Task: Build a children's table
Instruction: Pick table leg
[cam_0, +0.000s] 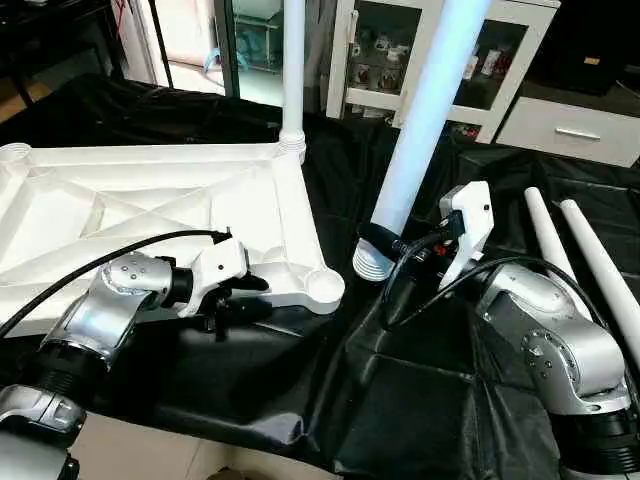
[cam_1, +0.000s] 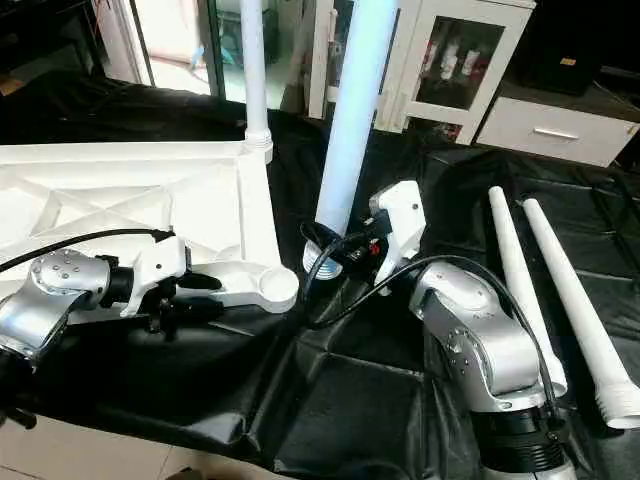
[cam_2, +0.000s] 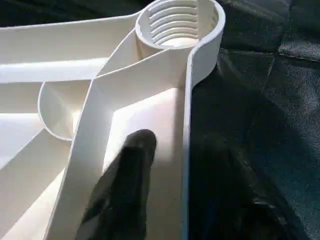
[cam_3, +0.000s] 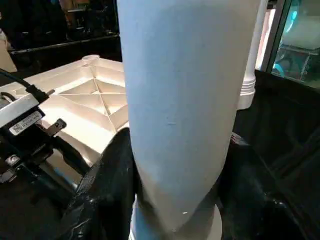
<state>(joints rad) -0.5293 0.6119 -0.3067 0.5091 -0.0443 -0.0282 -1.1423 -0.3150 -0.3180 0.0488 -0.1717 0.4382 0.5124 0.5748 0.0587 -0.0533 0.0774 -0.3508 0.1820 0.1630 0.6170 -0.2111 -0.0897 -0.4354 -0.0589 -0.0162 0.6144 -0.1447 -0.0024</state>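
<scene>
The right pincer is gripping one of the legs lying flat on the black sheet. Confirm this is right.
Not quite. The right pincer does grip a leg, but that leg stands nearly upright, threaded end down, as the left eye view shows. The two legs lying flat sit untouched.

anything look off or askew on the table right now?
Nothing damaged. The leg in the right gripper leans, its threaded end beside the empty corner socket, not over it. One leg already stands upright in the far corner; two spare legs lie flat. The left gripper straddles the tabletop rim.
</scene>
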